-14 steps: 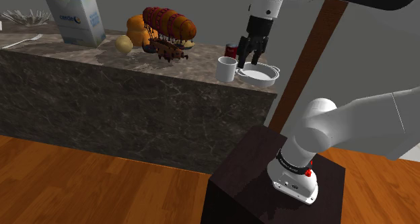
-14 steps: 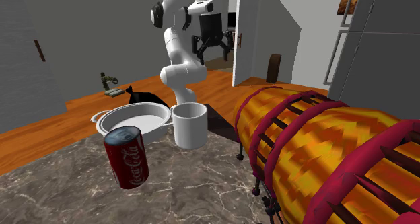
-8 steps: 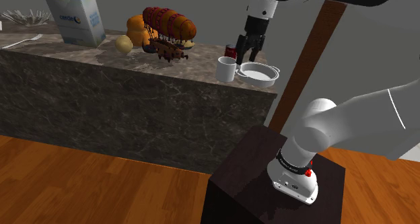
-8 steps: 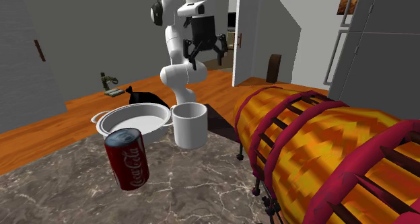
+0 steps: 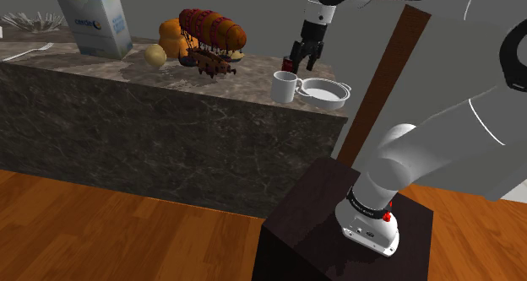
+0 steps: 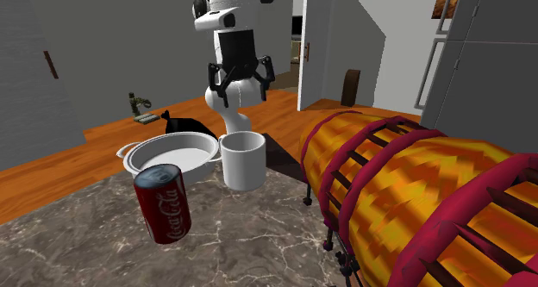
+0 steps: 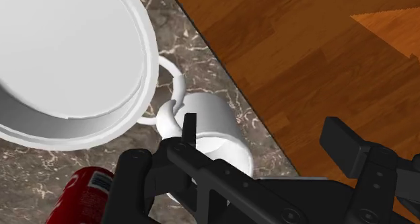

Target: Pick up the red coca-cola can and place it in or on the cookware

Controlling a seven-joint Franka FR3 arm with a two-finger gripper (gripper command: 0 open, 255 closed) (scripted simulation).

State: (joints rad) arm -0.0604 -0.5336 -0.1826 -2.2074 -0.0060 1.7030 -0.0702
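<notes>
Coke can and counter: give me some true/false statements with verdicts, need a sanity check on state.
1. The red can stands on the marble counter, not gripped. True.
2. The can sits inside the white pot. False: the pot is empty, and the can is on the counter beside it.
3. The gripper hangs open above the counter, holding nothing. True.
4. The white mug lies on its side. False: it stands upright next to the pot.
</notes>
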